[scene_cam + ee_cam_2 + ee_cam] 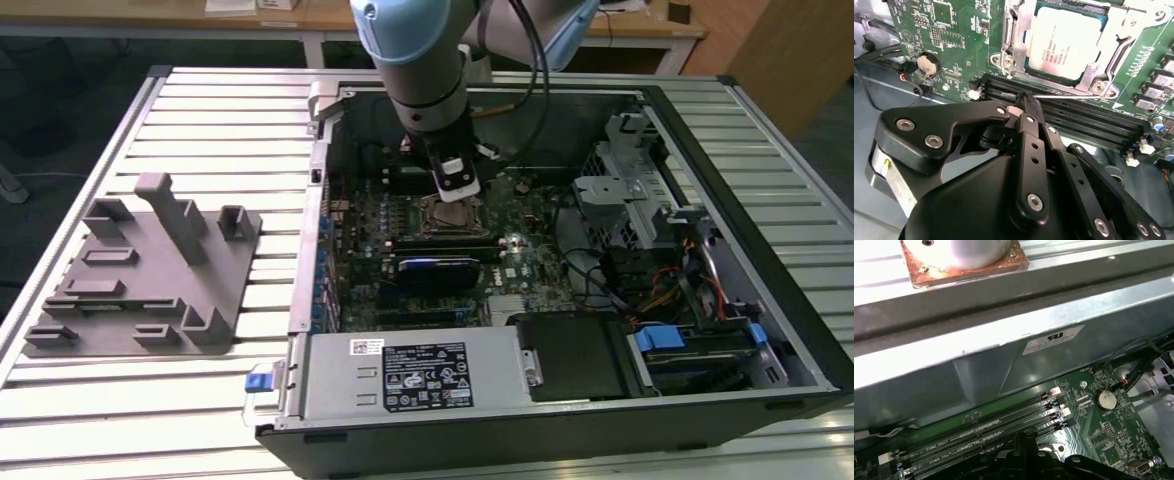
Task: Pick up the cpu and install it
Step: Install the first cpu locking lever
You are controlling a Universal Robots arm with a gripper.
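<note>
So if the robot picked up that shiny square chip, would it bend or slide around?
Probably not bend: the cpu looks like a flat square with a metal top, so likely stiff. That smooth top may be slippery to pinch. It seems thin and small, so probably light, and it would not roll. In the second wrist view it lies flat in the socket frame, beyond the gripper.
</note>
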